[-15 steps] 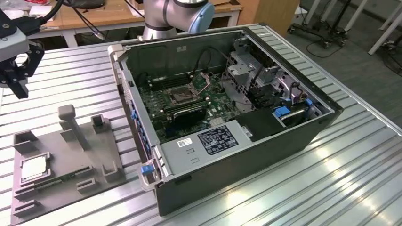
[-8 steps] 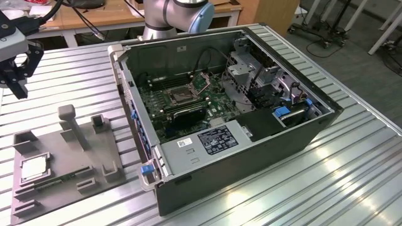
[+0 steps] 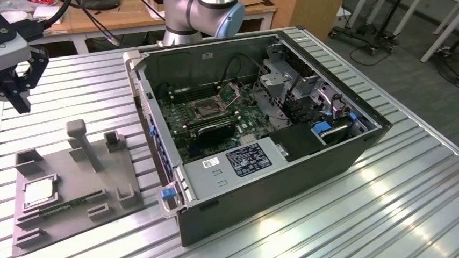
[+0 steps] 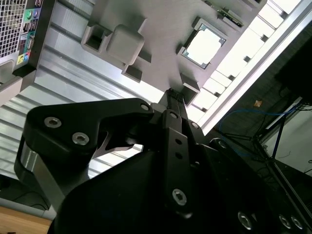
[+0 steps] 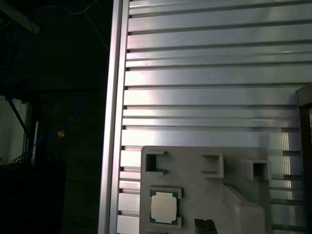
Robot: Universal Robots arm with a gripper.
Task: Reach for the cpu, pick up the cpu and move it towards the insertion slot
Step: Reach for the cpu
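The cpu lies flat in a recess of the grey tray, near the tray's edge at the exterior view's left, its pale metal top facing up. Both wrist views show the cpu sitting in the tray. My gripper hangs above the slatted table at the exterior view's far left, well above and behind the tray, with nothing in it. The black gripper points toward the tray in the second wrist view. The insertion slot is the square framed socket on the green motherboard inside the open computer case.
The open computer case lies on its side at the table's middle, to the exterior view's right of the tray. Grey posts rise from the tray. A long green circuit stick lies in the tray beside the cpu. The table edge runs nearby.
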